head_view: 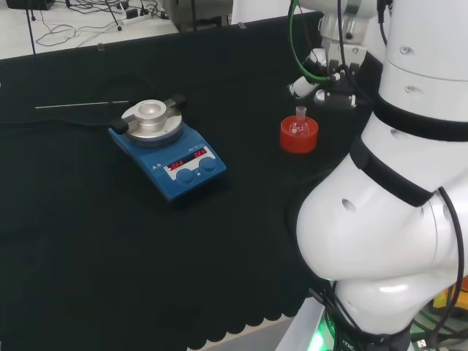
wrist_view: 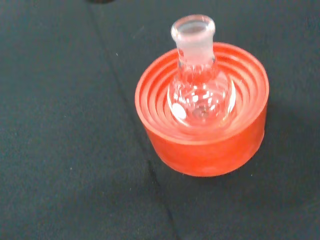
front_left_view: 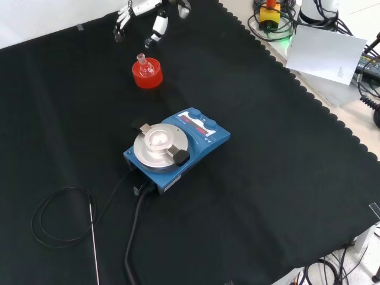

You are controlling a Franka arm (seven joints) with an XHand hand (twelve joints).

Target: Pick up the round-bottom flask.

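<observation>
In my front view, the blue hotplate (front_left_view: pixel 178 148) sits nearest on the counter (front_left_view: pixel 267 178). At its 11 o'clock the flask (front_left_view: pixel 143 62) stands upright in its red stand (front_left_view: pixel 147 74). Beyond, at 12 o'clock, my robot hand (front_left_view: pixel 145 15) hovers, fingers spread, holding nothing.

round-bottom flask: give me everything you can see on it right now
The flask is small, clear glass, with a round bulb and a short neck ending in a thicker lip, open at the top, no stopper. It looks empty. It stands upright, bulb seated in the middle of a red ribbed stand on the black cloth. Only the stand touches it. In the front view the hand hovers beyond it, apart, fingers relaxed.
</observation>
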